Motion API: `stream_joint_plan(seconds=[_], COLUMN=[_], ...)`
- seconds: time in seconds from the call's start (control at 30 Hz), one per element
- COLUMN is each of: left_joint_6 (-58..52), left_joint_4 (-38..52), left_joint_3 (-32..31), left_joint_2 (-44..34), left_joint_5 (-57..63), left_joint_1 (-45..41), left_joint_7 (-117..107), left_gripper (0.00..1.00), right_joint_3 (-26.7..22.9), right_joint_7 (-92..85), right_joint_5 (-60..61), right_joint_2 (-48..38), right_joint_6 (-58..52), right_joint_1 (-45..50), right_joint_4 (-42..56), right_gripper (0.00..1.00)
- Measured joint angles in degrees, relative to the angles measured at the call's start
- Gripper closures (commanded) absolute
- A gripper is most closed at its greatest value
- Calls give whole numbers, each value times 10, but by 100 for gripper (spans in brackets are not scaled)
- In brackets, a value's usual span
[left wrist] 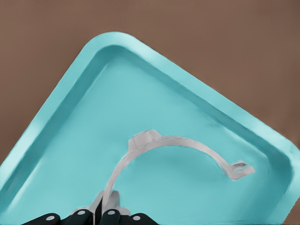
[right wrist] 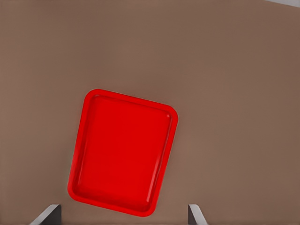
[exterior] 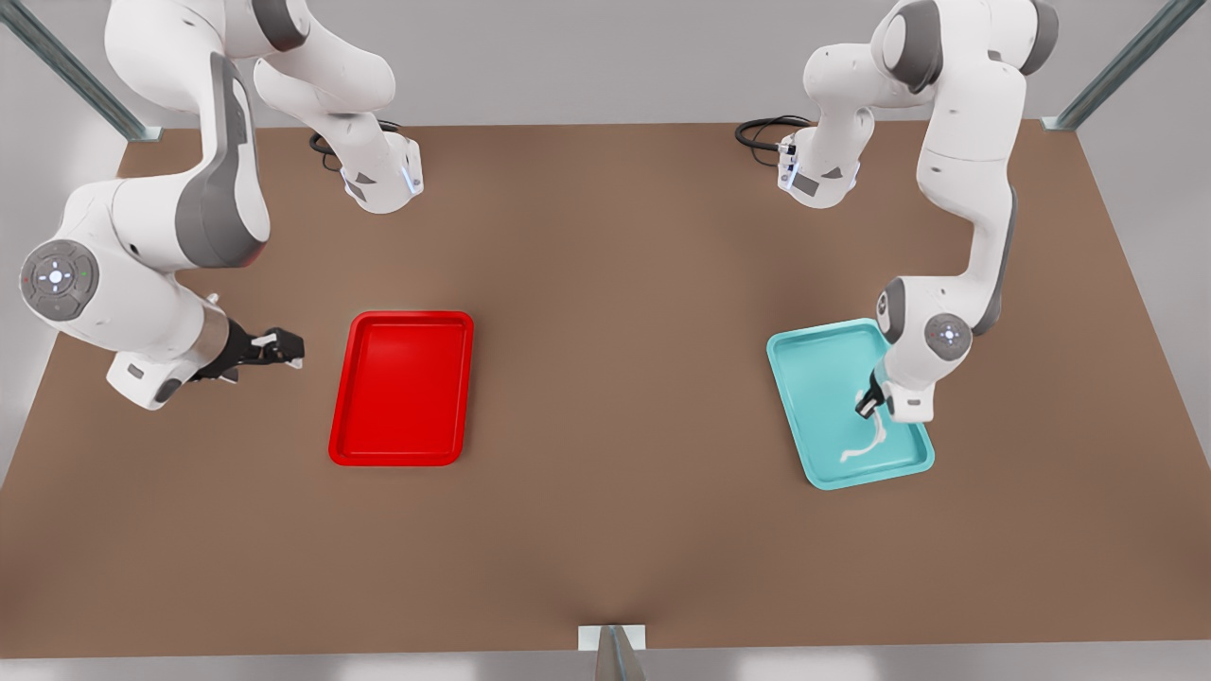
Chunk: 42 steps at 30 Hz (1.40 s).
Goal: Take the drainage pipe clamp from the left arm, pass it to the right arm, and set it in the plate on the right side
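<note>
my left claw (left wrist: pixel 107 213) pinches one end of the drainage pipe clamp (left wrist: pixel 174 151) in the teal tray (left wrist: pixel 61 122); that thin edge grip may slip. my right claw (exterior: pixel 281 348) waits released beside the plate (exterior: pixel 352 416).

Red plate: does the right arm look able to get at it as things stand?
Probably yes. The right gripper hangs open beside the red plate, which holds nothing, with bare table between them.

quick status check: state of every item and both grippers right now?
Small white half-ring pipe clamp: one end pinched by the left gripper, over the teal tray.
Teal rectangular tray: flat on the table, under the clamp.
Bright red rectangular tray: flat, nothing in it.
Left gripper: shut on the clamp.
Right gripper: open, waiting beside the red tray.
</note>
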Motion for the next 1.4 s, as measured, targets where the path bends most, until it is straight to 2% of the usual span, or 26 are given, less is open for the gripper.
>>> stream_joint_plan(seconds=[0.07, 0.17, 0.27, 0.4, 0.47, 0.63, 0.77, 0.87, 1.03, 1.27, 1.4], left_joint_6=[-31, -95, -143, -176, -180, -158, -130, -114, -100, -91, -86], left_joint_4=[61, 182, 295, 462, 505, 520, 521, 520, 520, 518, 517], left_joint_3=[-31, -110, -131, -141, -145, -210, -229, -229, -229, -227, -224], left_joint_2=[-16, -5, 49, 171, 200, 203, 205, 207, 208, 208, 212], left_joint_5=[-2, -4, 1, 16, 18, -8, -31, -38, -42, -43, -43], left_joint_1=[0, -14, -91, -193, -234, -254, -257, -264, -270, -268, -266], left_joint_7=[26, 67, 107, 153, 173, 214, 240, 257, 278, 299, 307], left_gripper=[79, 79, 79, 79, 79, 79, 79, 79, 79, 79, 79], right_joint_3=[0, 0, -1, 15, 19, 27, 41, 52, 57, 78, 83], right_joint_7=[4, 8, 4, 10, 14, 23, 29, 33, 39, 47, 51], right_joint_5=[-1, -4, -10, 3, 11, 20, 45, 51, 54, 54, 54], right_joint_2=[1, 2, 4, -2, 3, 84, 118, 119, 115, 106, 84], right_joint_6=[5, 21, 49, 50, 57, 110, 168, 195, 214, 180, 157], right_joint_1=[-1, -2, -4, -5, 2, 36, 70, 110, 116, 120, 121], right_joint_4=[1, 1, 0, -8, -8, 27, 34, 8, 1, -7, -53], right_gripper=[0, 0, 0, 0, 0, 0, 0, 0, 0, 0, 0])
